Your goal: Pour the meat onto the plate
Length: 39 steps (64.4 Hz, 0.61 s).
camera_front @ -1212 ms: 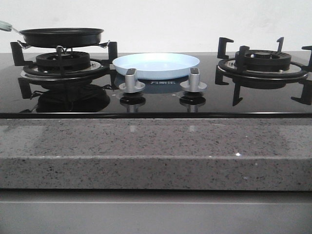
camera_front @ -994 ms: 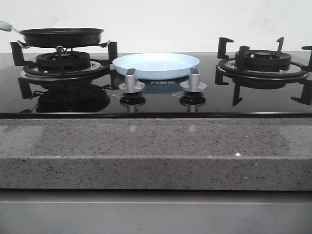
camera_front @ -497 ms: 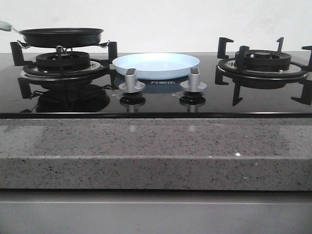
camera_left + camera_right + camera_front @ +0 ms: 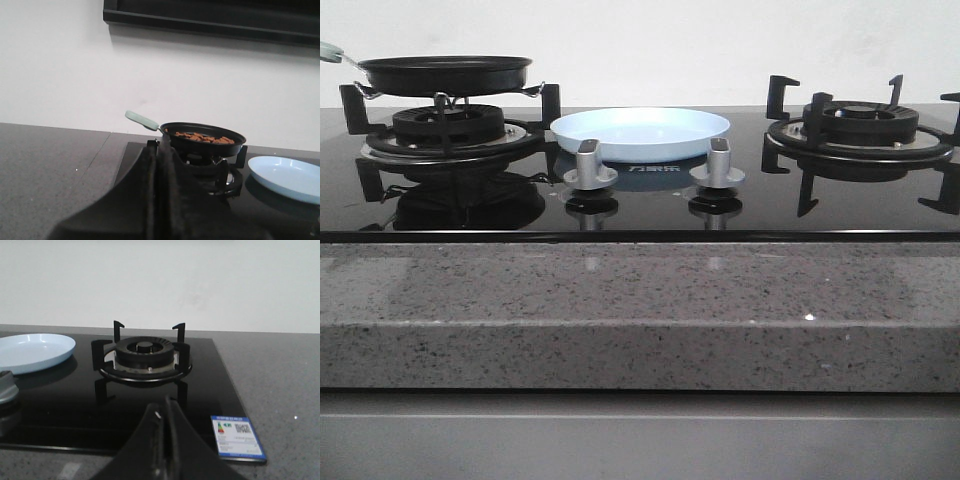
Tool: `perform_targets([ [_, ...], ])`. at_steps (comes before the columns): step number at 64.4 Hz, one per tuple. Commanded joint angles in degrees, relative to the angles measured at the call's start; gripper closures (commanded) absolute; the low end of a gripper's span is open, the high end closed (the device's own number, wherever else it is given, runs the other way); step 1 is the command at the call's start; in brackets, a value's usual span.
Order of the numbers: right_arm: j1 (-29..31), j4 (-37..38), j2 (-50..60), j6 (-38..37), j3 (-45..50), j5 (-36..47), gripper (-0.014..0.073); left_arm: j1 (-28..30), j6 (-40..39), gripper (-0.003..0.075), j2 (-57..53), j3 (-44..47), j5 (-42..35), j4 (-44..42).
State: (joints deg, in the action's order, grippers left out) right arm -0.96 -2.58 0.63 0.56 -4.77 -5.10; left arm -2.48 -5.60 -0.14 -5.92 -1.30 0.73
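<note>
Meat (image 4: 204,137) in black pan (image 4: 445,74) on left burner; plate (image 4: 640,133) empty between burners; left gripper (image 4: 159,165) and right gripper (image 4: 164,425) closed, holding nothing

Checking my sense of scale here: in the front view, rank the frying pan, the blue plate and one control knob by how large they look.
1. Plate and frying pan: near equal in width, too close to rank.
2. Left control knob: clearly smallest, though nearest the camera.
</note>
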Motion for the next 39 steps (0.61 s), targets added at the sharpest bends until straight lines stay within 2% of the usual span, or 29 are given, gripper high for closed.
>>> perform_targets([
  [1, 0.3, -0.2, 0.2, 0.0, -6.8, -0.2, 0.0713, -0.2, -0.7, 0.0741, 1.0, -7.5, 0.1, 0.5],
  [29, 0.3, -0.6, -16.6, 0.0, -34.2, -23.8, 0.0713, -0.2, -0.6, 0.0741, 17.7, -34.2, 27.1, 0.3],
  [39, 0.3, -0.6, -22.1, 0.0, -36.0, -27.4, 0.0713, -0.2, -0.6, 0.0741, 22.8, -35.9, 29.4, 0.3],
])
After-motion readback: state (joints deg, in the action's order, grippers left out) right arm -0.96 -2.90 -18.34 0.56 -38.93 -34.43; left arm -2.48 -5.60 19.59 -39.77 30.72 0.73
